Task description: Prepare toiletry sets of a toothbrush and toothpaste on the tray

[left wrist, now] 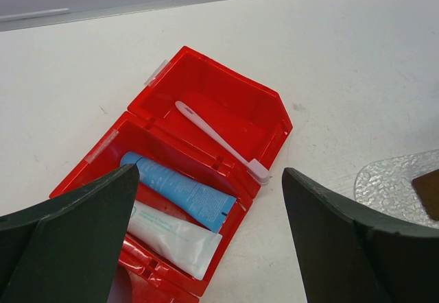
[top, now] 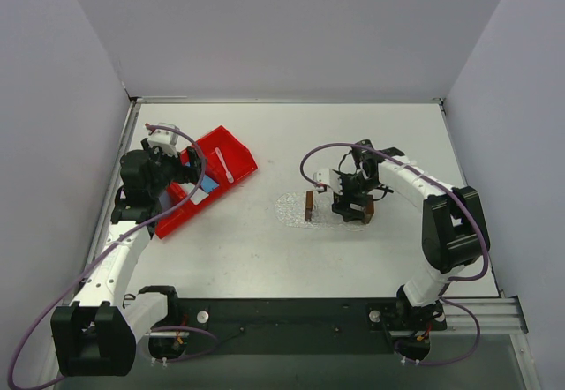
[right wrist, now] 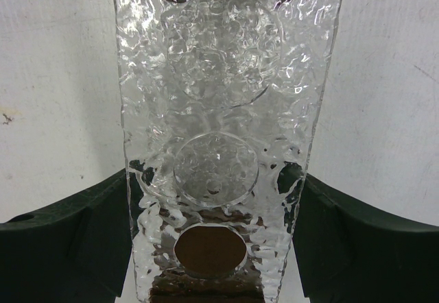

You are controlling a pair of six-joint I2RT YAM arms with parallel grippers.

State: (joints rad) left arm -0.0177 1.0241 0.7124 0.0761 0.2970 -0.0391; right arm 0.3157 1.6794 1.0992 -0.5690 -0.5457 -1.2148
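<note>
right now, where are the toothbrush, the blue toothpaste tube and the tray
toothbrush [left wrist: 218, 138]: left wrist view, middle of its handle
blue toothpaste tube [left wrist: 180, 190]: left wrist view, middle of the tube body
tray [right wrist: 219, 83]: right wrist view, bare bubbly clear floor

white-and-black arms [top: 110, 262] carry purple cables [top: 331, 147] and dark green fingers [left wrist: 68, 241].

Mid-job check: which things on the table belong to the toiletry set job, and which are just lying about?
For the job:
- toothbrush
- blue toothpaste tube
- whitish toothpaste tube
- clear tray with brown end blocks

Just lying about:
- red bin, which holds the brush and both tubes
</note>
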